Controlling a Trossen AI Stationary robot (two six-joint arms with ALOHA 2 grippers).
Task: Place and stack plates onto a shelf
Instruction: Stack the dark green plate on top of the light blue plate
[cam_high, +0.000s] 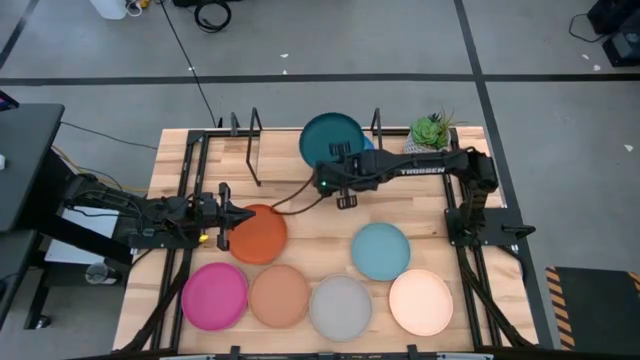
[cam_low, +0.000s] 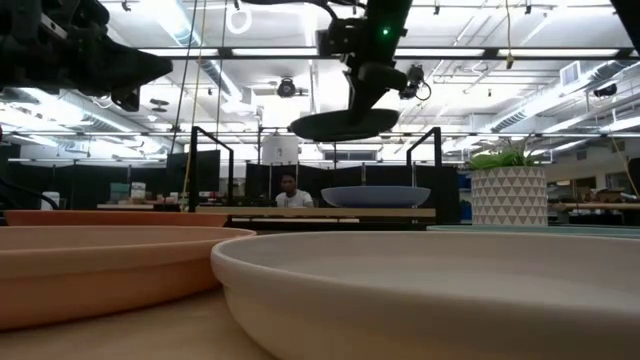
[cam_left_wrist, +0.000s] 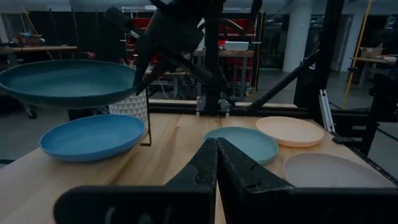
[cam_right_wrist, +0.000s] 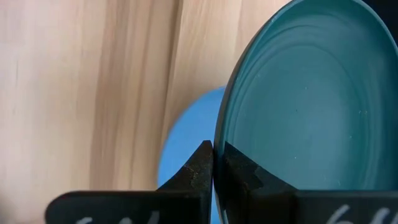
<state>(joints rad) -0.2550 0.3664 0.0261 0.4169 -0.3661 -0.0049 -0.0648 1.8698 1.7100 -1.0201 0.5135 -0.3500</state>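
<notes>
My right gripper (cam_high: 336, 166) is shut on the dark teal plate (cam_high: 332, 138) and holds it in the air over the shelf (cam_low: 300, 212). The shelf is a light plank between two black hoop frames (cam_high: 247, 128) at the table's far edge. The blue plate (cam_low: 375, 196) lies on that plank, right under the teal one (cam_low: 340, 125). My left gripper (cam_high: 232, 215) is shut and hovers over the left rim of the orange plate (cam_high: 260, 235), touching nothing. The magenta (cam_high: 214, 296), salmon (cam_high: 279, 296), grey (cam_high: 341, 306), cream (cam_high: 421, 301) and light blue (cam_high: 380, 251) plates lie flat on the table. My right gripper pinches the dark teal plate's rim (cam_right_wrist: 221, 134) between its two fingers, one finger (cam_right_wrist: 239, 171) on the inner face and the other on the underside. In the high view the hold is on the plate's near edge. The plate is lifted clear and roughly level above the blue plate (cam_right_wrist: 186, 143).
A small green plant in a white pot (cam_high: 432, 133) stands at the shelf's right end, close to the right hoop frame (cam_high: 378, 122). The orange and light blue plates lie between the shelf and the near row of plates. A person (cam_low: 290, 192) is in the room beyond the table.
</notes>
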